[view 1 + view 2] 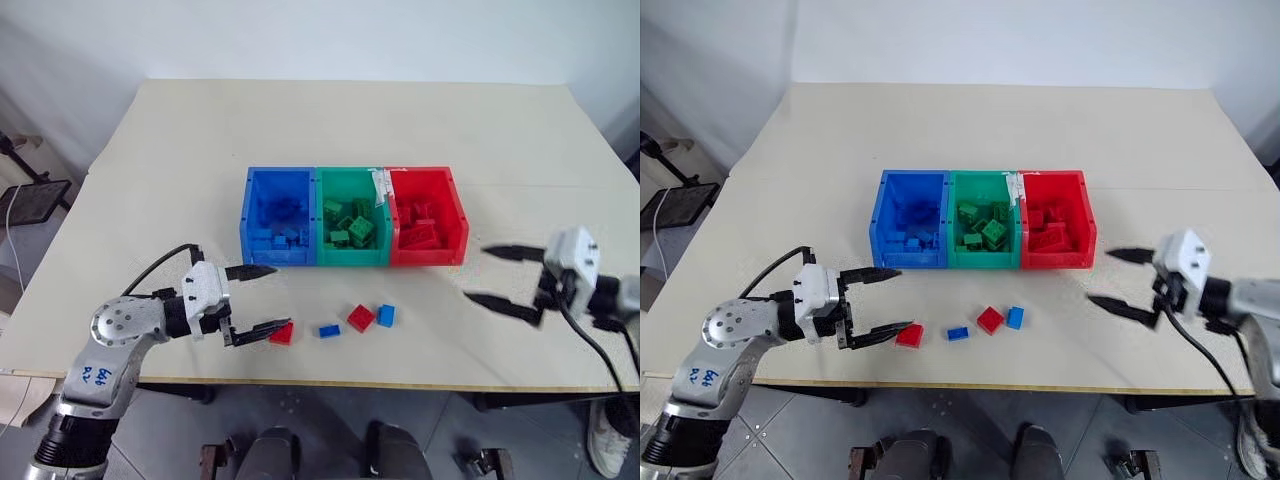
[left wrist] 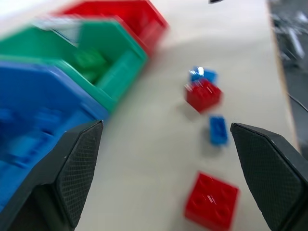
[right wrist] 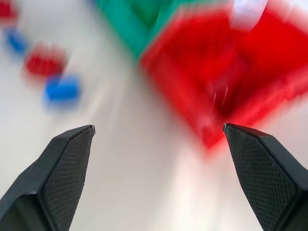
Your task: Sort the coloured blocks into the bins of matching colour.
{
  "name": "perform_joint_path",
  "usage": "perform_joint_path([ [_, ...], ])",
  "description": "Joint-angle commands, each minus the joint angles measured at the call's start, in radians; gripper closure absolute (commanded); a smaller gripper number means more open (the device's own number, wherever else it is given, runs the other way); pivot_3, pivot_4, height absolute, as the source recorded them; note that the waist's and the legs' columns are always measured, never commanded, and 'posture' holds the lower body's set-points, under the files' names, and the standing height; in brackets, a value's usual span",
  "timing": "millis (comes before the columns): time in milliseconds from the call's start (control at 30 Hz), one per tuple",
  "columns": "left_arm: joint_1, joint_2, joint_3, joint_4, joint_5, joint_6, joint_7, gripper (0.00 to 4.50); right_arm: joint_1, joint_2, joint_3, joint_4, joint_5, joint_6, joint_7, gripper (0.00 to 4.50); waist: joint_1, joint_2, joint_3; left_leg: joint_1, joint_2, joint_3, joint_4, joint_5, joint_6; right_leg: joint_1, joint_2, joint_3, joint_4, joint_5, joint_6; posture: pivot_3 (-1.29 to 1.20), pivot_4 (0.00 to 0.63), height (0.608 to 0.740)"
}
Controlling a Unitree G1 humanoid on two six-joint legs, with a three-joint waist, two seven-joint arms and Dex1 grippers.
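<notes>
Just off the wide-spread left gripper [image 1: 251,300], at its four o'clock, lies a red block [image 1: 283,333], touching neither finger, right gripper [image 1: 500,275] likewise agape.

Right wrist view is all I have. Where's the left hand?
Observer: Left hand is open at the table's front left, a red block just past the tip of one finger.
Operator: Gripping it?
Observer: No. The block lies flat on the table, jaws wide.
Operator: Blue bin?
Observer: Blue bin is the leftmost of the row, with blue blocks inside.
</notes>
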Motion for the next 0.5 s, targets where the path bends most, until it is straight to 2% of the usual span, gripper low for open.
perform_joint_path([
  [33,-0.053,-0.008,-0.017,0.02,-0.006,-0.047,-0.047,0.0,0.018,-0.018,-0.039,0.027,-0.015,-0.061,0.005,0.04,-0.002,0.0,0.0,0.0,0.0,0.0,0.0,0.0,0.0,0.0,0.0,0.0,0.0,0.0,0.0,0.0,0.15,0.74],
  [133,-0.074,-0.011,-0.036,0.044,-0.006,-0.063,-0.083,0.0,0.024,-0.012,0.013,-0.001,-0.031,-0.065,0.015,0.04,-0.003,0.0,0.0,0.001,0.001,0.001,0.0,0.0,0.0,0.0,0.001,0.0,0.0,0.0,0.0,0.0,0.15,0.74],
  [233,-0.068,-0.009,-0.039,0.049,0.01,-0.08,-0.083,0.0,-0.015,0.009,0.088,-0.107,0.017,0.03,0.015,0.04,-0.004,0.0,0.0,0.001,0.002,0.001,0.0,0.0,0.0,0.0,0.001,0.001,0.0,0.0,0.0,0.0,0.15,0.74],
  [333,-0.033,0.005,-0.019,0.04,0.006,-0.072,-0.075,0.0,-0.093,0.043,0.218,-0.188,-0.02,0.121,-0.03,0.04,-0.005,0.0,0.0,0.001,0.002,0.0,0.0,0.0,-0.001,0.0,0.002,0.001,0.0,0.0,0.0,0.0,0.15,0.74],
  [500,0.045,0.038,0.032,0.005,-0.008,-0.053,-0.064,0.0,-0.159,0.106,0.357,-0.229,-0.089,0.18,-0.105,0.04,0.004,0.0,0.0,0.0,0.003,-0.002,0.0,-0.001,-0.002,0.0,0.002,0.0,0.0,0.0,-0.001,0.0,0.15,0.74],
])
